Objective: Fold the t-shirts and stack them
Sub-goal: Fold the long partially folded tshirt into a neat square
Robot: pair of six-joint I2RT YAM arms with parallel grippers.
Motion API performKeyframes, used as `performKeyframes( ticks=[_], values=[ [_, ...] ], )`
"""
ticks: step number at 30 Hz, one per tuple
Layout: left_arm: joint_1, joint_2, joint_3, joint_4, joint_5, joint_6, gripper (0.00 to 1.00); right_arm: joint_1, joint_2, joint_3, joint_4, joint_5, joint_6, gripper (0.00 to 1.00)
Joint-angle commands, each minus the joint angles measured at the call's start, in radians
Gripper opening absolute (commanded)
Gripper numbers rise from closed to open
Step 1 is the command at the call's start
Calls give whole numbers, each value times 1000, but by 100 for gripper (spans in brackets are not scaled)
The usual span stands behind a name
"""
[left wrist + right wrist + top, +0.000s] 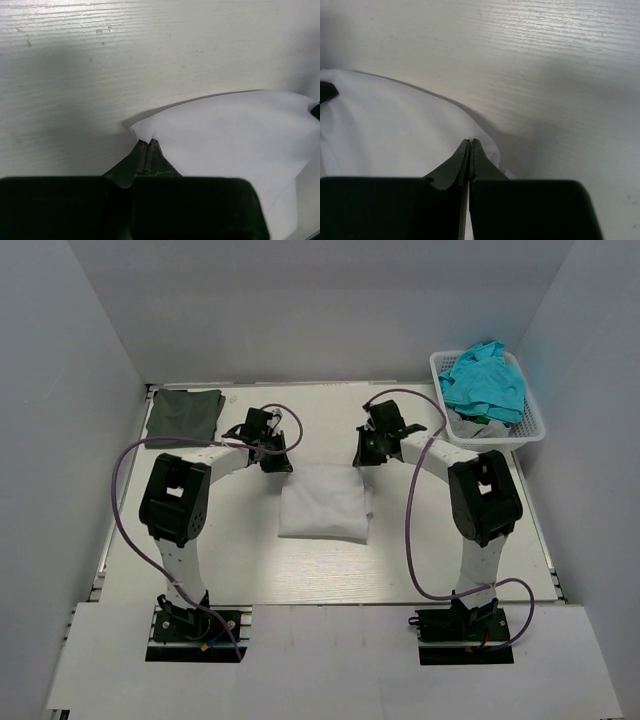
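The white t-shirt (325, 504) lies partly folded in the middle of the table. My left gripper (277, 461) is shut on its far left corner; in the left wrist view the cloth (225, 130) runs out from the closed tips (148, 142). My right gripper (366, 456) is shut on the far right corner; in the right wrist view the white cloth (385, 130) lies under and around the closed tips (471, 141). The dark olive-green t-shirt (184, 412) lies folded flat at the far left of the table.
A white basket (530, 420) at the far right holds crumpled teal cloth (484, 383) and some grey cloth. Grey walls close in the table on three sides. Purple cables loop from both arms.
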Motion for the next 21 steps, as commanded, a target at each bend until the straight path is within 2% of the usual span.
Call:
performKeyframes(
  ticks=[1, 3, 6, 13, 17, 21],
  values=[
    [-7, -149, -50, 66, 59, -10, 0, 2, -145, -15, -3, -11, 11, 0],
    [-7, -242, -110, 77, 59, -10, 0, 3, -177, -56, -14, -37, 24, 0],
    [-17, -351, -180, 106, 100, -19, 0, 6, -316, -137, -17, -57, 59, 0],
    [-36, -417, -211, 132, 136, -19, 0, 0, -435, -251, -46, -31, 120, 0],
    [-37, -332, -165, 142, 136, -28, 0, -7, -418, -240, -96, 49, 157, 0],
    [-37, -222, -109, 120, 80, -28, 0, -36, -305, -182, -132, 151, 172, 0]
  ],
)
